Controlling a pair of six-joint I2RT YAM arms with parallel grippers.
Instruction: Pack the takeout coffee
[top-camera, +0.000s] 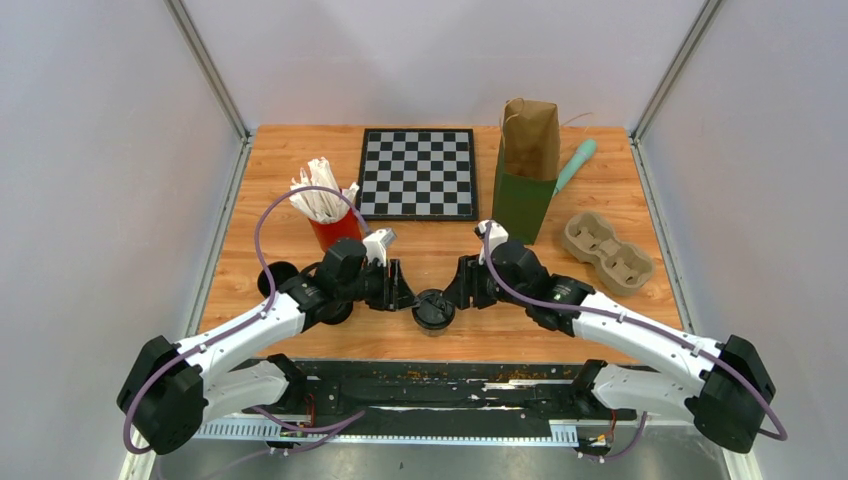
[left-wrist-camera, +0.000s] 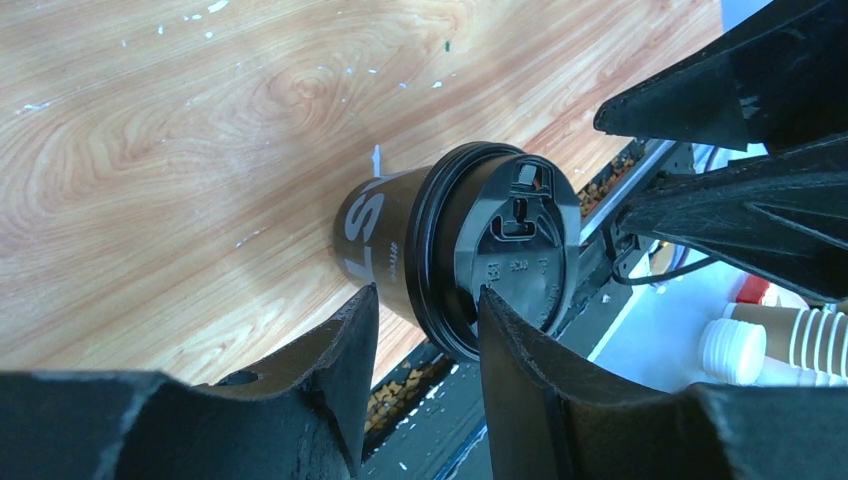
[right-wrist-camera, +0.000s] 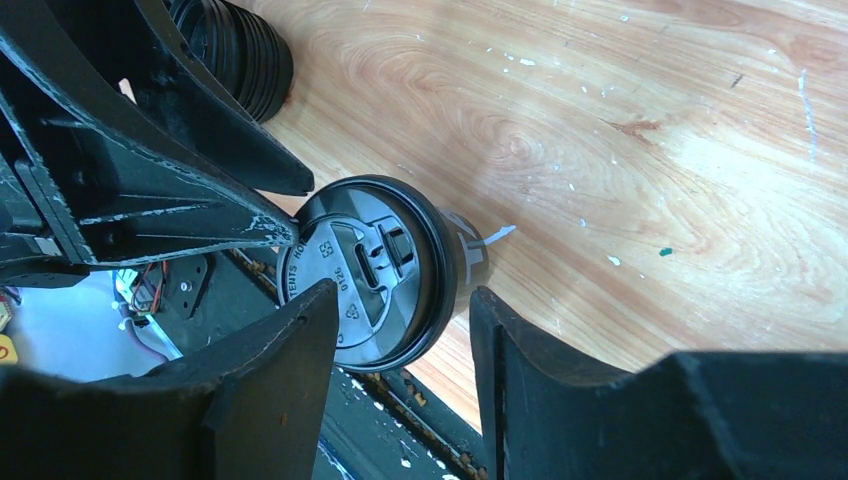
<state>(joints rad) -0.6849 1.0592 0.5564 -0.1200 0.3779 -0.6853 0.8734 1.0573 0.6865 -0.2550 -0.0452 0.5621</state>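
Observation:
One takeout coffee (top-camera: 435, 309), a dark cup with a round black lid, stands upright near the table's front edge between both grippers. My left gripper (top-camera: 405, 290) reaches it from the left and my right gripper (top-camera: 462, 288) from the right. In the left wrist view the left gripper (left-wrist-camera: 428, 292) stands open, its tips straddling the lid's rim (left-wrist-camera: 440, 320), one over the lid top and one beside the cup wall (left-wrist-camera: 385, 230). In the right wrist view the right gripper (right-wrist-camera: 405, 292) is open. One finger overlaps the lid (right-wrist-camera: 375, 265); the other is clear of the cup.
A stack of black lids stands beside my left arm. A red cup of white straws (top-camera: 335, 226), a checkerboard (top-camera: 418, 173), a tall paper bag (top-camera: 528, 165), a teal tool (top-camera: 576, 165) and a pulp cup carrier (top-camera: 607, 250) lie farther back.

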